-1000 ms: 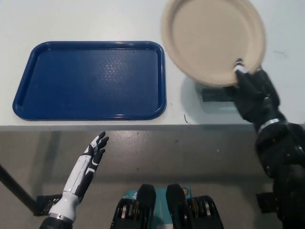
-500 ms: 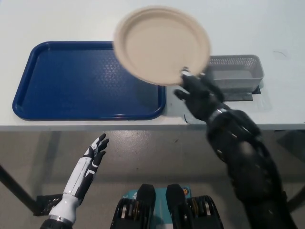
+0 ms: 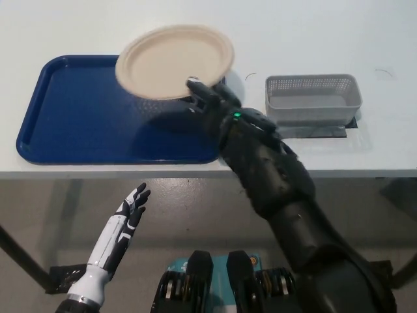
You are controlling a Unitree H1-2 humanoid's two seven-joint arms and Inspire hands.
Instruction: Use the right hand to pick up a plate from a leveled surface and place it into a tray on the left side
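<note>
My black right hand (image 3: 212, 101) grips the round beige paper plate (image 3: 174, 62) by its near rim, fingers closed on the edge, and holds it raised and tilted above the far right part of the blue rectangular plastic tray (image 3: 71, 111); the plate's shadow falls on the tray floor beneath it, so the plate is not resting there. The plate overhangs the tray's far right corner and partly covers the white tabletop (image 3: 313, 26) beyond the tray. A grey mesh basket (image 3: 313, 98) stands to the right of the tray, apart from it. My white left hand (image 3: 127, 215) rests below the tray's near edge, under the table line, fingers spread and empty. Risks, as I judge them: a light plate pinched at one rim may slip or swing; released at this spot, it could land straddling the tray's raised rim and slide out onto the table, or tip on landing because of its tilt.
</note>
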